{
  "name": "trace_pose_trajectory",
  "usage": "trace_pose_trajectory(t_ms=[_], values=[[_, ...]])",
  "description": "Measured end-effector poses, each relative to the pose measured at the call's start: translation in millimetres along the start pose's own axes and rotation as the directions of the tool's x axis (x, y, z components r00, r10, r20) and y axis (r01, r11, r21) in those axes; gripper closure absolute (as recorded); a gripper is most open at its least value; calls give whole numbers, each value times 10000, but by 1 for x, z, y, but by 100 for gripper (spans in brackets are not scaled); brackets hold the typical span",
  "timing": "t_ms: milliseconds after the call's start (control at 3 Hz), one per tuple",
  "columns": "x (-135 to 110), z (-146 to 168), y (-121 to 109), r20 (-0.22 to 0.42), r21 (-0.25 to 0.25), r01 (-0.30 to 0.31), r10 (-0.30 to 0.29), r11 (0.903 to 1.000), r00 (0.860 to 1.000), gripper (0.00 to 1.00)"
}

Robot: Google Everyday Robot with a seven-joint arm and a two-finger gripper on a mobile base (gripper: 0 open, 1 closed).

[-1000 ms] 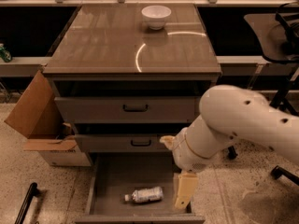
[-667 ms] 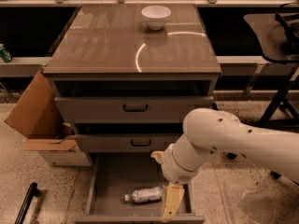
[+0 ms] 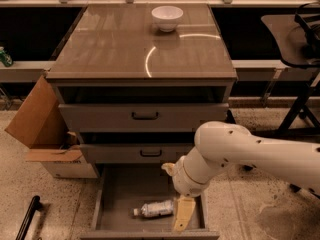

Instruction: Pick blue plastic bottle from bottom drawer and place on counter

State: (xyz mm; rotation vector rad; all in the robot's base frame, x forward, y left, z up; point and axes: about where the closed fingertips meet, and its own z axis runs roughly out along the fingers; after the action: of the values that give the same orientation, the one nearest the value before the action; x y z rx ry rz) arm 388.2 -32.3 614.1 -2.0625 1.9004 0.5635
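Gripper (image 3: 183, 215) coming down over bottom drawer (image 3: 129, 188), toward blue plastic bottle (image 3: 154, 209).

Jaws hang above blue plastic bottle (image 3: 154, 209) in bottom drawer (image 3: 120, 191).

Robotics lab or workshop space.
A grey metal drawer cabinet (image 3: 100, 118) stands on a speckled floor (image 3: 20, 179) beside a cardboard box (image 3: 35, 115), with a long bench (image 3: 25, 70) behind; a white robot arm (image 3: 260, 154) lowers its gripper (image 3: 182, 216) into the bottom drawer (image 3: 130, 189).
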Motion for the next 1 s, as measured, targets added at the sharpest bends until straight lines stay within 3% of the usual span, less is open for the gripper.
trace_pose_trajectory(t_ms=[667,1000], values=[[60,76,-46,419,469,6,-26,9989,9991,0],[90,125,-60,835,221,-260,241,9994,9962,0]])
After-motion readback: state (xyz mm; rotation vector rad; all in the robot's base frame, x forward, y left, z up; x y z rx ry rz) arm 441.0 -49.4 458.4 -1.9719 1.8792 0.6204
